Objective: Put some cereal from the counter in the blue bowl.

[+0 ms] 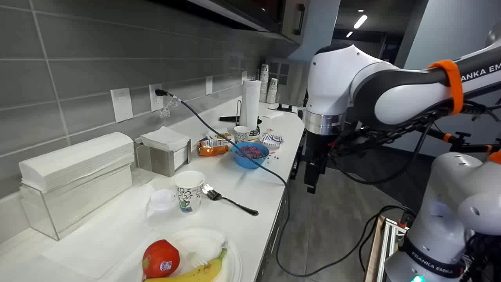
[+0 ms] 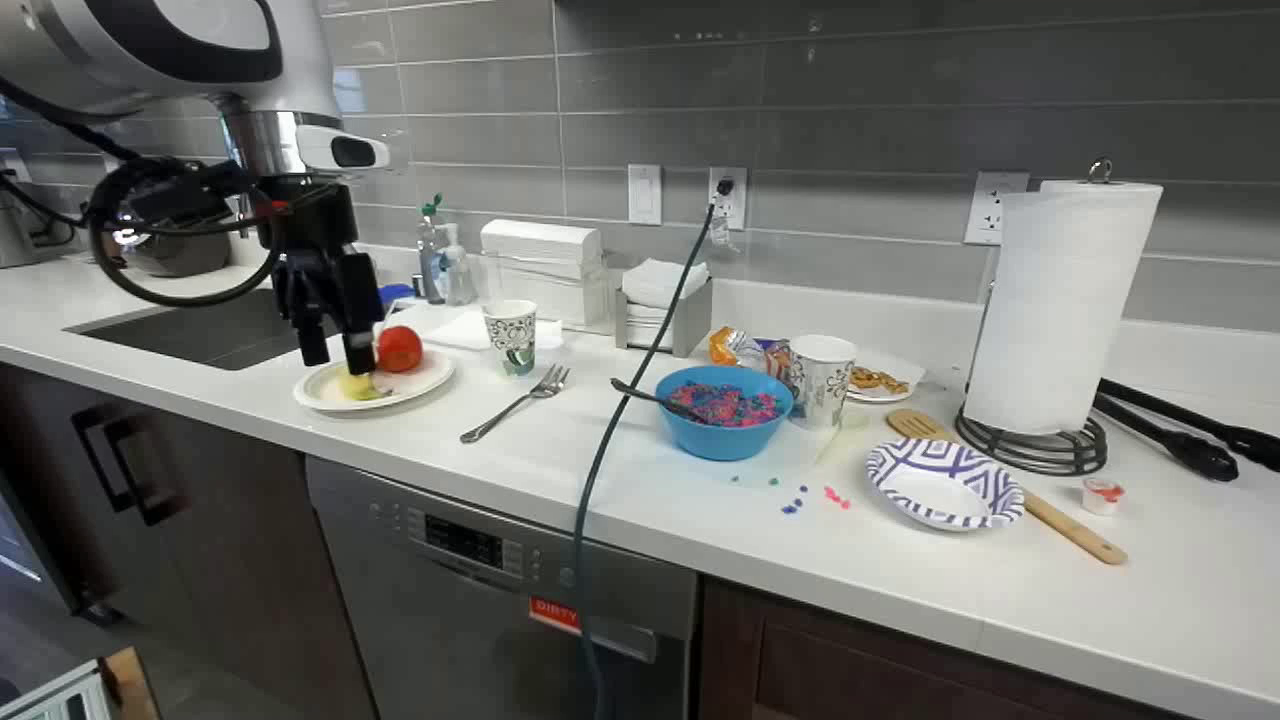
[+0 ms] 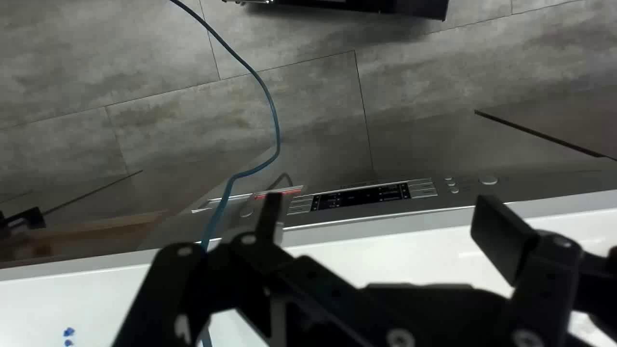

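Note:
The blue bowl (image 1: 245, 161) stands upright on the white counter (image 1: 235, 188) and also shows in an exterior view (image 2: 722, 442). It holds pink and blue cereal (image 2: 735, 405), with a dark spoon (image 2: 655, 400) leaning over its rim. Loose blue cereal bits (image 2: 792, 503) and pink bits (image 2: 838, 498) lie on the counter in front of the bowl. A few blue bits (image 3: 69, 331) show at the wrist view's lower left. My gripper (image 2: 337, 350) is open and empty, near the counter's front edge and well apart from the bowl. The wrist view shows its spread fingers (image 3: 376, 212) over that edge.
A power cord (image 2: 640, 385) crosses the counter in front of the bowl. A fork (image 2: 515, 405), a paper cup (image 2: 512, 335) and a fruit plate (image 2: 430, 385) stand nearby. A patterned paper bowl (image 2: 945, 488), wooden spatula (image 2: 1075, 530), another cup (image 2: 822, 385) and paper towel roll (image 2: 1065, 310) stand beyond.

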You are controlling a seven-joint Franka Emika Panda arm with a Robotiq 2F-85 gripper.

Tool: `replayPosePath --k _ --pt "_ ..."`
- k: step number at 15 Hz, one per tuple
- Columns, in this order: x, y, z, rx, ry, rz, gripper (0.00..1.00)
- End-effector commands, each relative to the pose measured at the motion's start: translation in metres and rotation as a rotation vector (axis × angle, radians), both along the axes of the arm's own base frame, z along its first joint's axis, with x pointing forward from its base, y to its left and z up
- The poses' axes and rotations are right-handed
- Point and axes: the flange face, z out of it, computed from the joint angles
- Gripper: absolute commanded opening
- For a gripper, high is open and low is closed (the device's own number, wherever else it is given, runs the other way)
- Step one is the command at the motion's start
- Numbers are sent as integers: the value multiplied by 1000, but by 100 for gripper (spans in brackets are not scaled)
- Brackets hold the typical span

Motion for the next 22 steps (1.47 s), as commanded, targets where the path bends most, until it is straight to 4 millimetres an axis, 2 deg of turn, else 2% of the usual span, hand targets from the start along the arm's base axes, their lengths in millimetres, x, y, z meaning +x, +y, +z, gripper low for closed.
replayPosePath --k 1,11,13,17,22 --pt "0 0 0 0 0 0 100" --pt "0 0 0 0 0 0 100" --pt "8 -18 3 12 -26 -51 100" --pt "25 -72 6 77 -31 -196 100" --pt "60 -138 -3 140 -90 -365 100"
